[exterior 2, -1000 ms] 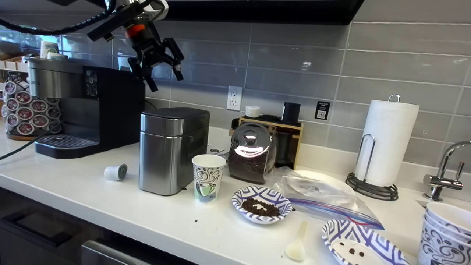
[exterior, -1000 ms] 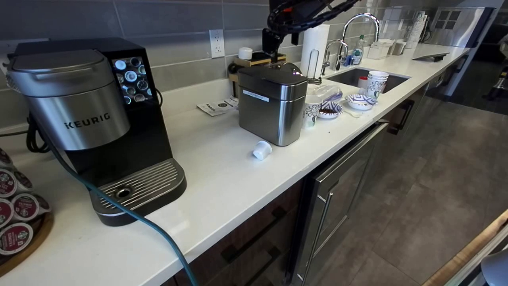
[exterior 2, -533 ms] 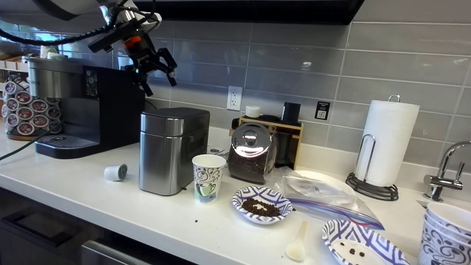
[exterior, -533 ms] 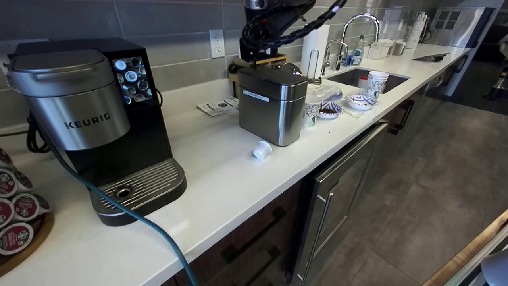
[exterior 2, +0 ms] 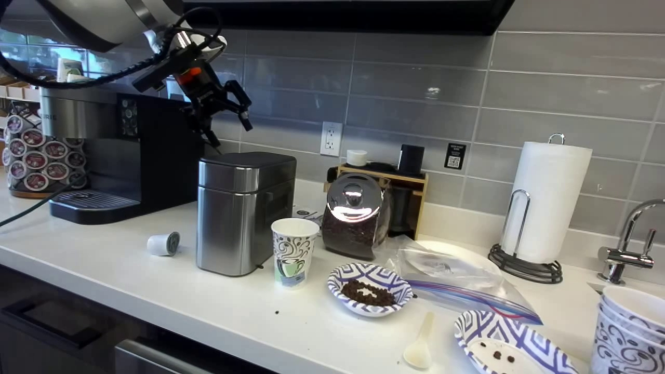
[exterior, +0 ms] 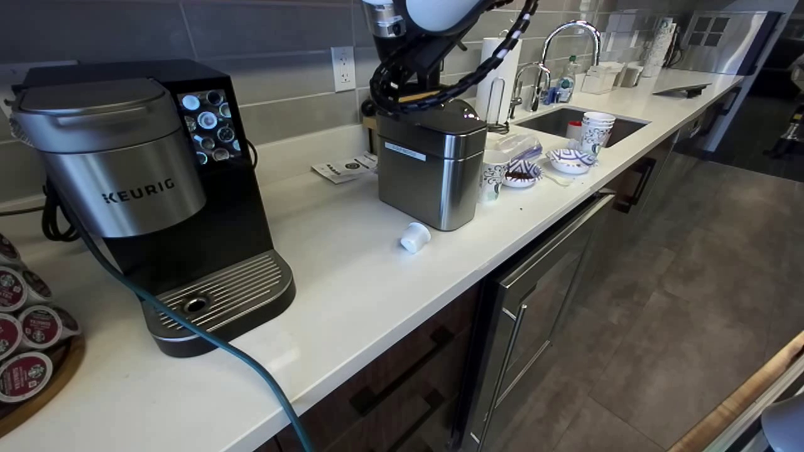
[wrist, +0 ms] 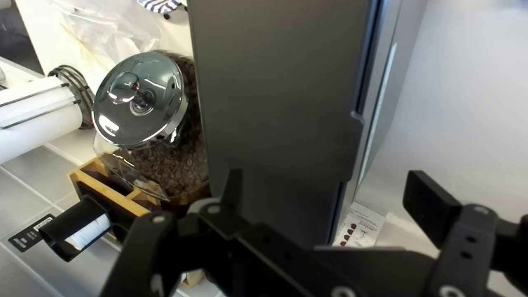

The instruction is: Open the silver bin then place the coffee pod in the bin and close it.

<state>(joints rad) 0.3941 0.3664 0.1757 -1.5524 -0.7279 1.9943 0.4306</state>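
The silver bin (exterior: 422,176) stands on the counter with its dark flat lid shut. It shows in both exterior views (exterior 2: 226,228), and its lid fills the middle of the wrist view (wrist: 280,82). The white coffee pod (exterior: 415,238) lies on its side on the counter beside the bin. It also shows in an exterior view (exterior 2: 163,244) and is out of the wrist view. My gripper (exterior 2: 229,132) is open and empty, above the back part of the bin lid. In the wrist view its fingers (wrist: 330,194) are wide apart, with the lid's side edge between them.
The Keurig machine (exterior: 132,169) stands on one side of the bin. A paper cup (exterior 2: 294,252), a coffee-bean jar (exterior 2: 353,218), a bowl of beans (exterior 2: 370,289) and a wooden organizer (exterior 2: 415,192) stand on the other. A leaflet (wrist: 359,227) lies behind the bin.
My gripper has moved down and a little toward the Keurig side, closer to the bin lid, and stays open. The bin and the coffee pod have not moved.
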